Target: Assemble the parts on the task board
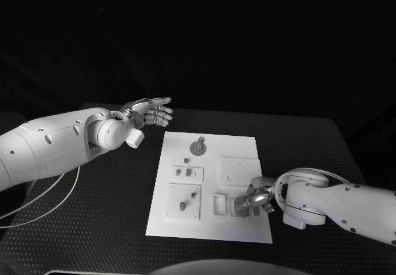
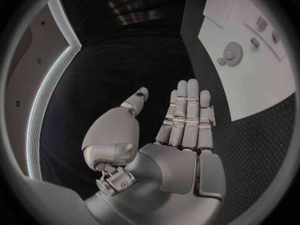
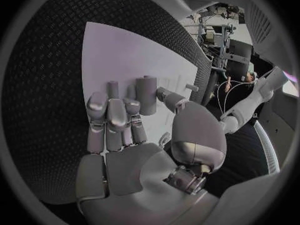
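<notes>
One hand is close to the work: the right hand sits low on the right edge of the task board, fingers pinching a small upright part; far back, the left hand hangs open off the board.

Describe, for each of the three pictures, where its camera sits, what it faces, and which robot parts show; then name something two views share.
Head view: from the robot's head, looking down on the black table and white plate; both arms show.
Left wrist view: behind the left hand, open flat above the table, beside the plate.
Right wrist view: behind the right hand, its fingers over the plate.
Shared: all three views show the plate.
</notes>
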